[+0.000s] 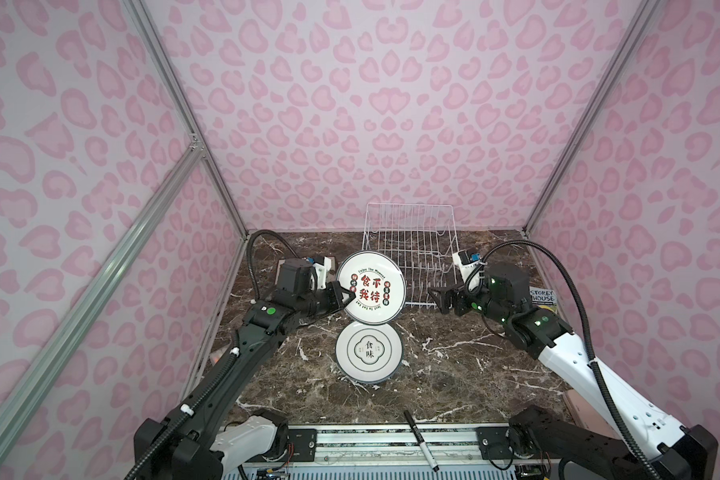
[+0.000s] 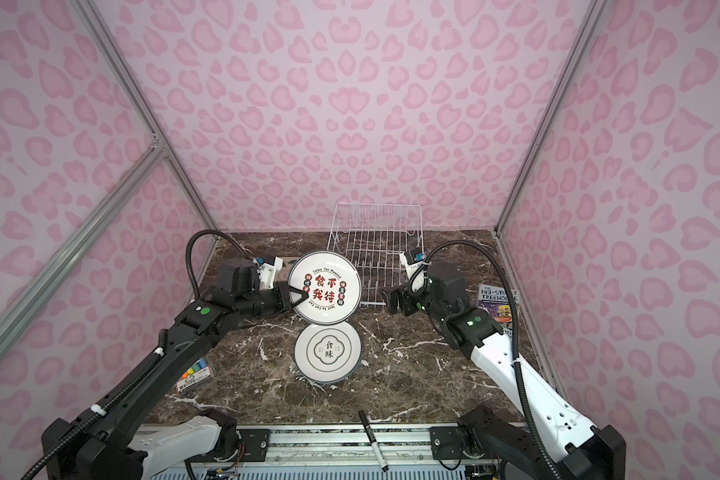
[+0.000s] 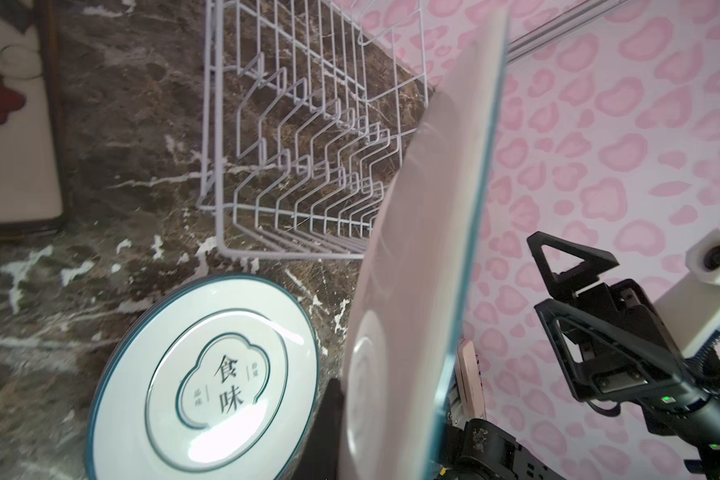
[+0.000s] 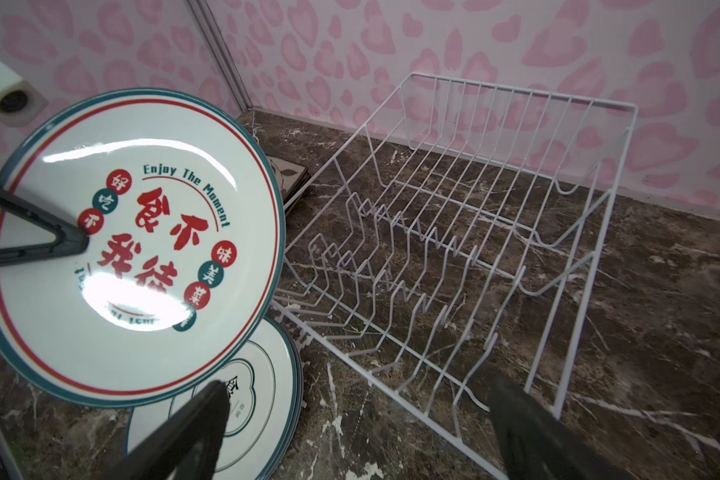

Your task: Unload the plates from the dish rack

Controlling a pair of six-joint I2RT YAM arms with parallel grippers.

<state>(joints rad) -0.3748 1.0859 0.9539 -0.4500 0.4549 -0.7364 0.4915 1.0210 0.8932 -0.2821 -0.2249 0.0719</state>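
Note:
My left gripper [image 1: 347,298] [image 2: 302,298] [image 3: 395,415] is shut on the rim of a round white plate with red Chinese characters [image 1: 370,286] [image 2: 325,289] [image 4: 129,245]. It holds that plate up in the air, tilted, just left of the dish rack; the left wrist view shows it edge-on [image 3: 424,249]. The white wire dish rack [image 1: 408,204] [image 2: 377,204] [image 3: 219,232] [image 4: 582,104] holds nothing. A stack of white teal-rimmed plates [image 1: 368,353] [image 2: 328,353] [image 3: 200,374] [image 4: 258,395] lies flat on the table below the held one. My right gripper [image 1: 437,297] [image 2: 389,299] [image 4: 358,395] stands open and empty near the rack's front right corner.
A square flowered plate [image 3: 13,124] [image 4: 291,178] lies on the marble table behind the left gripper. A book [image 2: 497,303] lies at the right edge. A black marker [image 1: 420,440] rests on the front rail, and a box of coloured pens [image 2: 194,374] sits at the left edge.

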